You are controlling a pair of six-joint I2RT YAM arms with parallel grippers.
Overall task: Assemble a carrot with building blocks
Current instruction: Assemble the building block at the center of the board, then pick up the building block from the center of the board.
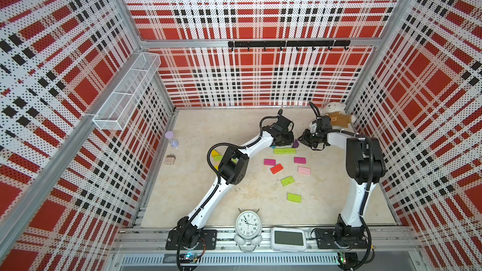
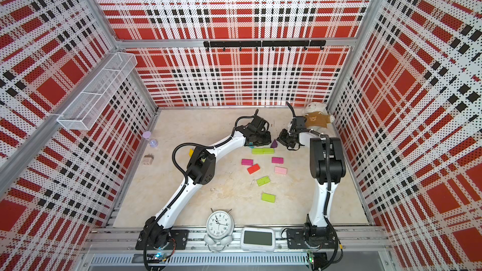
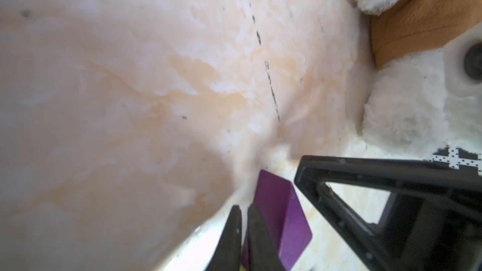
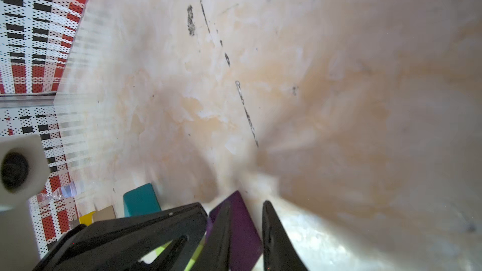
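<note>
Building blocks lie on the centre and right of the bench [image 1: 182, 191]. Two lime blocks [image 1: 284, 151] lie end to end, with their shared long axis running left to right across the bench. A purple wedge [image 1: 295, 144] sits at their right end. Its apex shows toward the far wall in both top views, but whether it stands or lies flat cannot be told. Nearer the front, each lying flat at its own angle:
- one magenta block [image 1: 269, 162] and another magenta block [image 1: 299, 160]
- a red block [image 1: 276, 168]
- a pink block [image 1: 304, 170]
- two single lime blocks [image 1: 287, 181] [image 1: 294, 197]

The right gripper [image 4: 247, 203] is just beside the purple wedge, not clamping it. The left gripper [image 3: 243, 205] is clenched, with its tips just beside the wedge.

Legible marking: the alarm clock [image 1: 247, 224] at the front rail carries dial numerals that read upside down in both top views.
</note>
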